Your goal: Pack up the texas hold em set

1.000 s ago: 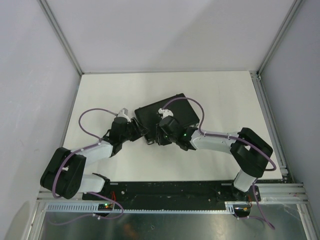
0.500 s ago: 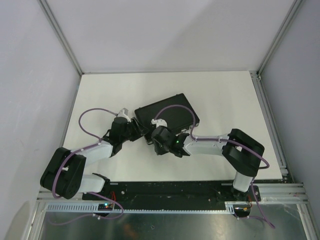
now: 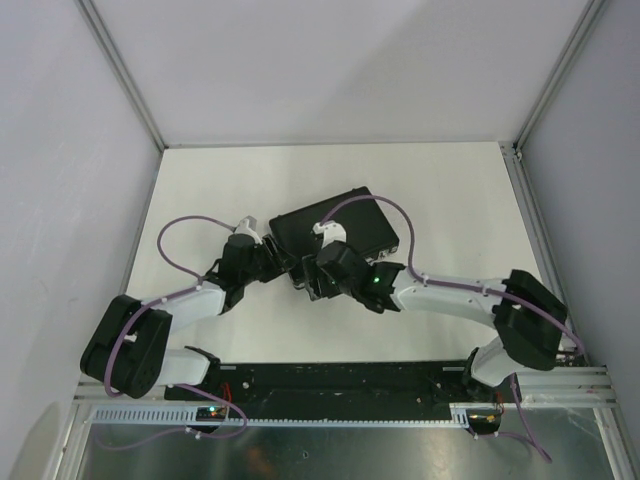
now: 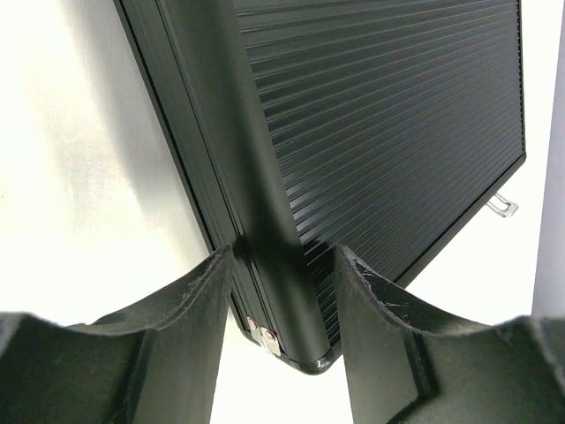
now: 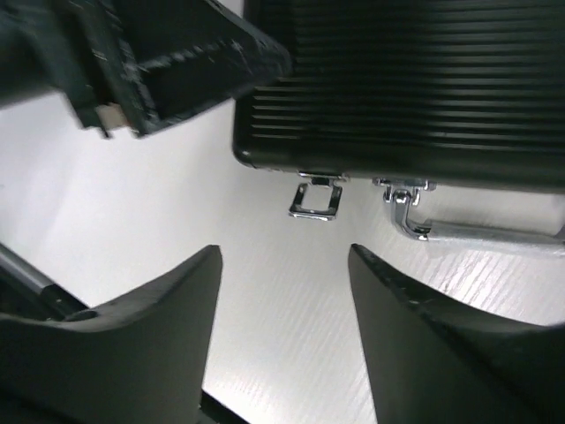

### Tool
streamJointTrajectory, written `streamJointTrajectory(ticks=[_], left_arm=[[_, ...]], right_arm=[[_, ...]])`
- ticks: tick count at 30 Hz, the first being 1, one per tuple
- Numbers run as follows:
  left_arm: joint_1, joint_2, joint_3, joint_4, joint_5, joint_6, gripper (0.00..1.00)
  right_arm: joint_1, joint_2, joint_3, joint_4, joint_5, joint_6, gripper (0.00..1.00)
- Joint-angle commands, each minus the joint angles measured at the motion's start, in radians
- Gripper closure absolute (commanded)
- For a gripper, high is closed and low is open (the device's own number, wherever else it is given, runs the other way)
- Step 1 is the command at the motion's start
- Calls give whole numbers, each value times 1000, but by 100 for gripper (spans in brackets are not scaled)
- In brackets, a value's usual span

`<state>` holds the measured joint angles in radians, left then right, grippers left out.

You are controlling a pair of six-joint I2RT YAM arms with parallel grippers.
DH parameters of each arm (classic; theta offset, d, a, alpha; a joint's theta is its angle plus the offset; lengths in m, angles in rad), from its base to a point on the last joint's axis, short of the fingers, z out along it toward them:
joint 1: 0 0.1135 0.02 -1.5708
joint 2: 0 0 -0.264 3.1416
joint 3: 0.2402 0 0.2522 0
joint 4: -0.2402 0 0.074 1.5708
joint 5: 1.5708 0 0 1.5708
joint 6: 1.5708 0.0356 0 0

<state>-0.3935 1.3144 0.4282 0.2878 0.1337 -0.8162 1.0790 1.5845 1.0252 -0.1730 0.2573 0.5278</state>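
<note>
The texas hold em set is a closed black ribbed briefcase [image 3: 350, 222] lying flat and skewed on the white table. Its contents are hidden. My left gripper [image 3: 285, 262] straddles the case's near left corner [image 4: 291, 291], with both fingertips against it. My right gripper [image 3: 312, 283] is open and empty, low over the table just in front of the case's front edge. In the right wrist view [image 5: 284, 265] a chrome latch [image 5: 315, 199] hangs open, and the chrome handle [image 5: 477, 231] lies to its right. The left gripper's finger [image 5: 177, 53] shows at top left.
The table [image 3: 450, 200] is walled by grey panels at the back and on both sides. Purple cables loop over both arms, one across the case lid [image 3: 370, 205]. A black rail [image 3: 340, 380] runs along the near edge.
My right arm pulled back toward the near edge, then swung out again, with its elbow now further right. Its gripper stays at the case's front edge. The left arm and case have not moved.
</note>
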Motion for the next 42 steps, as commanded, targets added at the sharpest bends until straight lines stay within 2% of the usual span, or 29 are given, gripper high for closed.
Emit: streamJointTrajectory(ticks=[1,6,13,32,36,42], left_arm=[[-5,24,-52,-219,-65,86,46],[-5,19,-54,-219,-63,85,46],[-5,18,-59,-219,-64,84,45],[-5,22,-54,-219,-60,85,44],[-5,24,-54,-219,-61,86,44],[-6,27,-51,-217,-62,88,44]], right_arm=[[3,-74,0,24,27,-36,30],[-38,-39,4,16,-27,1,32],[-59,-6,19,-19,-44,41,47],[-105,121,74,10,-105,45,53],[-99,131,75,-17,-100,47,60],[-74,159,75,-55,-91,45,76]])
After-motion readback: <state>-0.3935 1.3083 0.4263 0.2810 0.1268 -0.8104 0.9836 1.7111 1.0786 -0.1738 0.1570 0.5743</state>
